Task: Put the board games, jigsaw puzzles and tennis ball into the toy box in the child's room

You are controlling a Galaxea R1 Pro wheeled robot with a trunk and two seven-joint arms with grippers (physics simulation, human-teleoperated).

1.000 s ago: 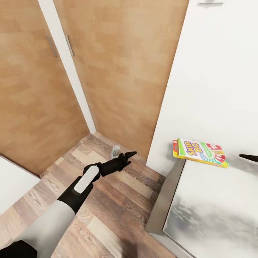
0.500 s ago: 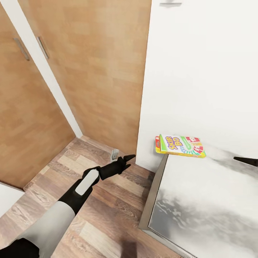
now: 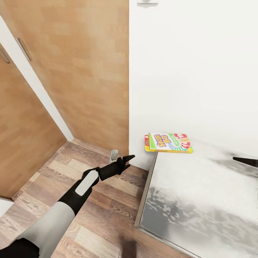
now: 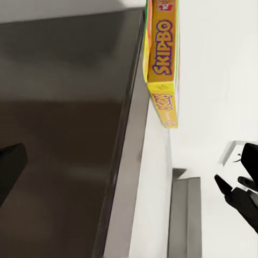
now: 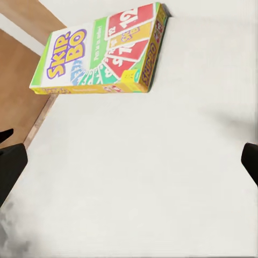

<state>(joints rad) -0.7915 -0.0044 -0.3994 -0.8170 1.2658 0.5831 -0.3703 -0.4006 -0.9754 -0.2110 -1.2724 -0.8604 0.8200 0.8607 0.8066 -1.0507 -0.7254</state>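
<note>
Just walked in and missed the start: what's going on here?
A two-armed robot is facing the table, where the SKIP-BO game lies at the far corner by the white wall, overhanging the edge. Nothing is held. The left gripper hangs over the wooden floor; the right gripper is over the tabletop, apart from the game.

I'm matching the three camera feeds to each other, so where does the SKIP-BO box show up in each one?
Head view: the SKIP-BO box lies flat at the table's far corner, against the white wall.
Left wrist view: the box shows edge-on, its yellow side with the name, overhanging the table's edge.
Right wrist view: its printed top faces the camera on the pale tabletop.
Shared landmark: the table corner under the box.
</note>
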